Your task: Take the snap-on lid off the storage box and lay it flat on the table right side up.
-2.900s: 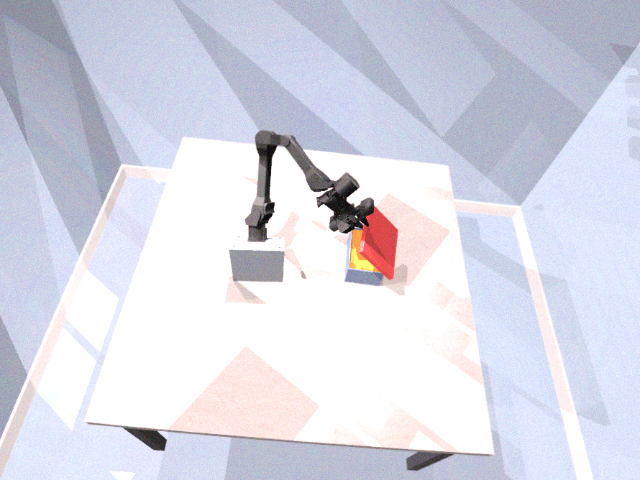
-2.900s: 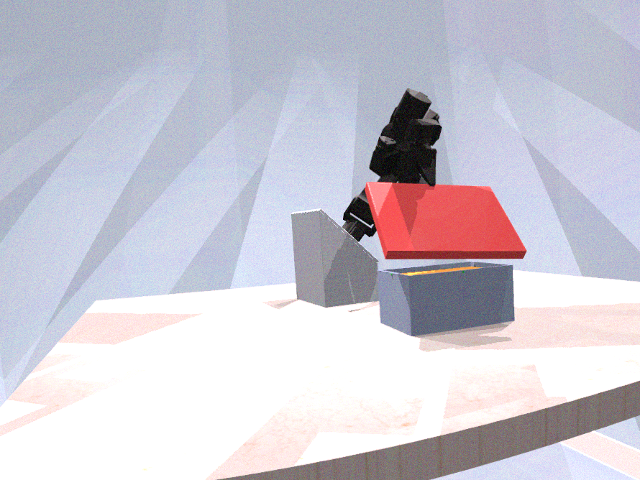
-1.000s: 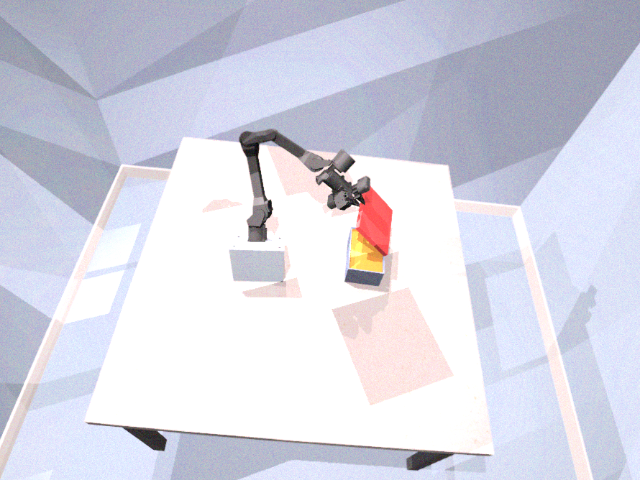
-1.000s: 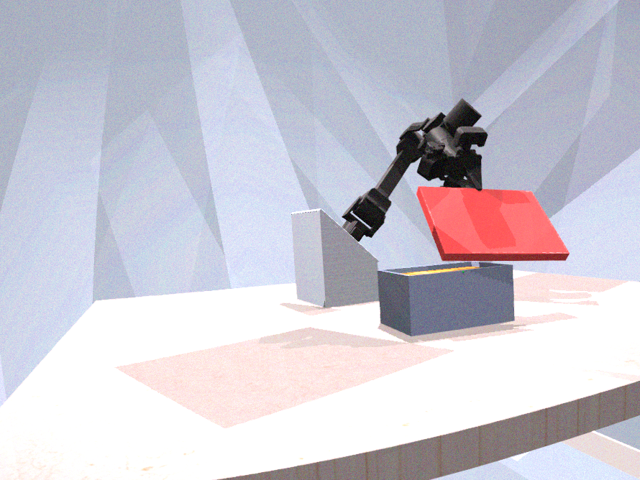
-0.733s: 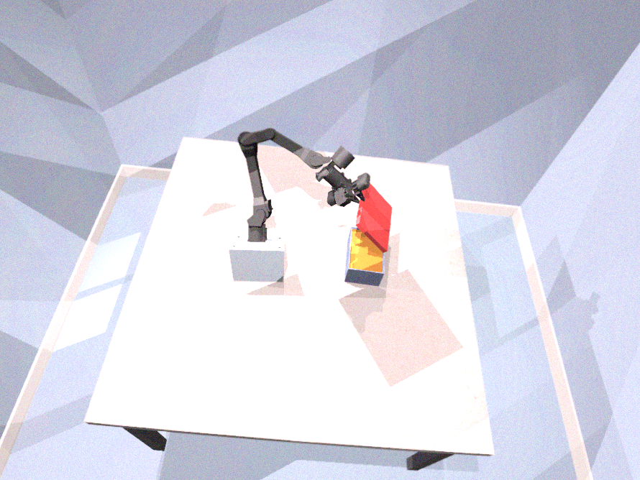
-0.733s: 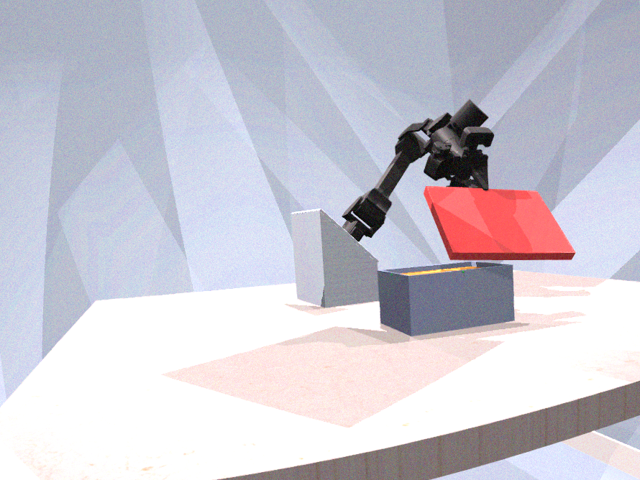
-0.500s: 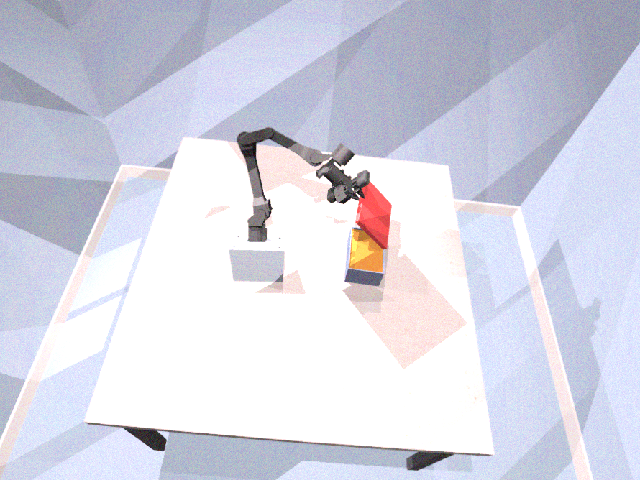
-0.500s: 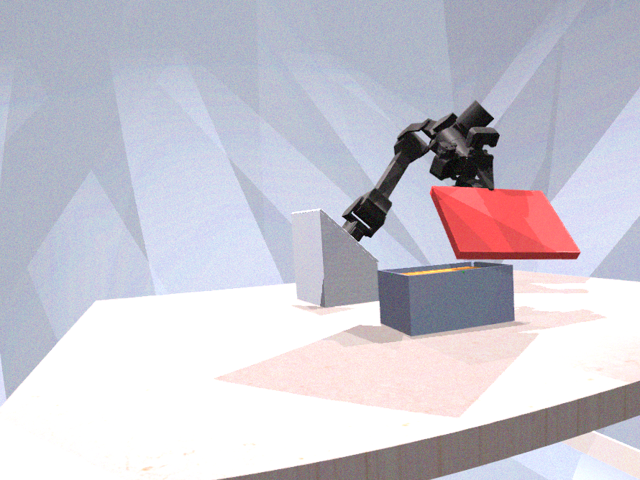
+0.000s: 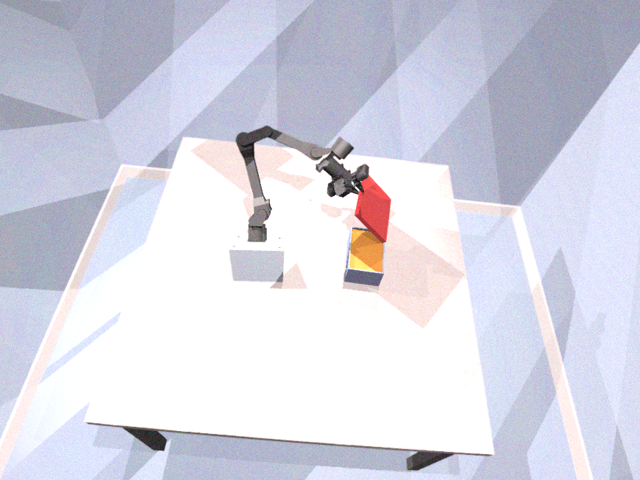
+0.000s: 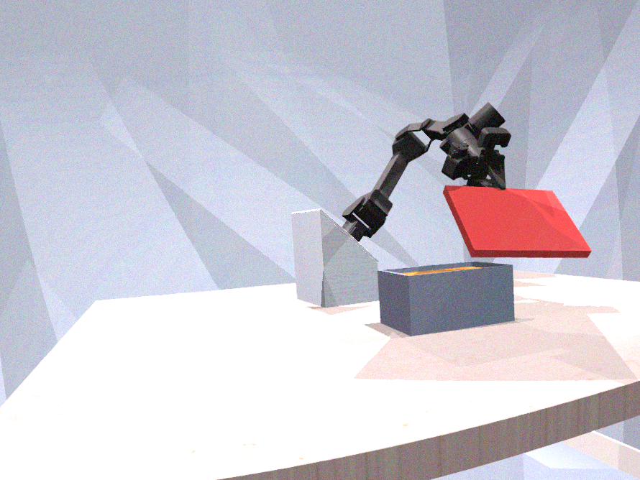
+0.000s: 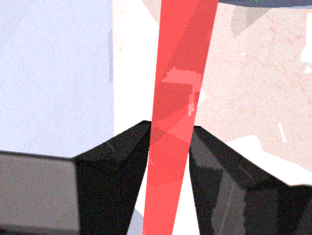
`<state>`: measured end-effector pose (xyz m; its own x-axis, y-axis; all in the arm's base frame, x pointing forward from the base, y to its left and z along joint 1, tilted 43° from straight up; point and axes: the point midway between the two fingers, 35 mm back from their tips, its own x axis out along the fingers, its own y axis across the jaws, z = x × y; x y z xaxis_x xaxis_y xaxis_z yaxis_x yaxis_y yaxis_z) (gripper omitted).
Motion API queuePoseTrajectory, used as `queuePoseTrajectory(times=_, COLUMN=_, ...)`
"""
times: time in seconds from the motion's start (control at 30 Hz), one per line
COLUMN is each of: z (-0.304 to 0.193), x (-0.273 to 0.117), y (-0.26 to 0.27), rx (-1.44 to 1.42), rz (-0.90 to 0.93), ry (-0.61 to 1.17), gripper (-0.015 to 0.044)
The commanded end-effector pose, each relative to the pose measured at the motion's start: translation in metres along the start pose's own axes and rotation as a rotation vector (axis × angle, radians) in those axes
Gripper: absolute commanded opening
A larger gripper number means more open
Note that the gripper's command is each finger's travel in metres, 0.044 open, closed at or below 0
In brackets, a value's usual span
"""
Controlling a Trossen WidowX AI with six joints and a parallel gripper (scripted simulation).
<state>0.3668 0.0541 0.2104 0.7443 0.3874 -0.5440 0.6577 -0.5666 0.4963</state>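
It looks most like a robotics lab, or some test space akin to one. A dark arm (image 9: 252, 172) (image 10: 391, 174) stands on a pale wedge (image 9: 257, 264) (image 10: 308, 258) at nine o'clock of a box (image 9: 363, 277) (image 10: 461, 298), on a broad table (image 9: 279, 361) (image 10: 206, 371). Faceted grey-blue surfaces surround them, too abstract to name the room surely.
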Motion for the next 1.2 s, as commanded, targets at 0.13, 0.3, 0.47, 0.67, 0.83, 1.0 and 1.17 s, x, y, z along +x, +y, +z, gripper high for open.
queuePoseTrajectory(times=0.13, z=-0.02, x=-0.007, y=0.005, rx=-0.004, rz=0.029, ry=0.006, gripper=0.0)
queuePoseTrajectory(times=0.3, z=-0.03, x=-0.008, y=0.005, rx=-0.003, rz=0.029, ry=0.007, gripper=0.0)
queuePoseTrajectory(times=0.47, z=-0.04, x=-0.01, y=0.004, rx=-0.003, rz=0.029, ry=0.007, gripper=0.0)
queuePoseTrajectory(times=0.67, z=-0.052, x=-0.011, y=0.003, rx=-0.003, rz=0.03, ry=0.008, gripper=0.0)
queuePoseTrajectory(times=0.83, z=-0.062, x=-0.012, y=0.002, rx=-0.002, rz=0.03, ry=0.008, gripper=0.0)
queuePoseTrajectory(times=1.0, z=-0.072, x=-0.013, y=0.001, rx=-0.002, rz=0.03, ry=0.009, gripper=0.0)
queuePoseTrajectory(times=1.17, z=-0.082, x=-0.014, y=0.001, rx=-0.002, rz=0.03, ry=0.01, gripper=0.0)
